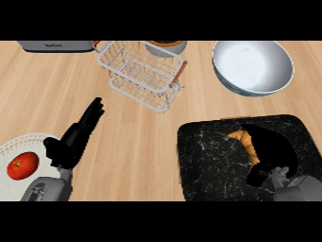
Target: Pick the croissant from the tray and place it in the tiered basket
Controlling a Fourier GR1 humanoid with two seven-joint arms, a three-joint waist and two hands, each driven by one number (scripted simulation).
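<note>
Croissant (243, 140) lay on tray (212, 160), near its upper middle, half hidden under right hand (271, 151). Largest first: wood counter (156, 142); dark marbled tray at lower right; white bowl (254, 66) at upper right; wire basket (144, 73) well apart at top centre. Right hand draped over croissant, fingers seemingly curling round it, grasp step apparently in hand. Left hand (76, 137) rested by plate (3, 156) with tomato (22, 165), fingers straight. Next: lift, carry up-left to basket.
</note>
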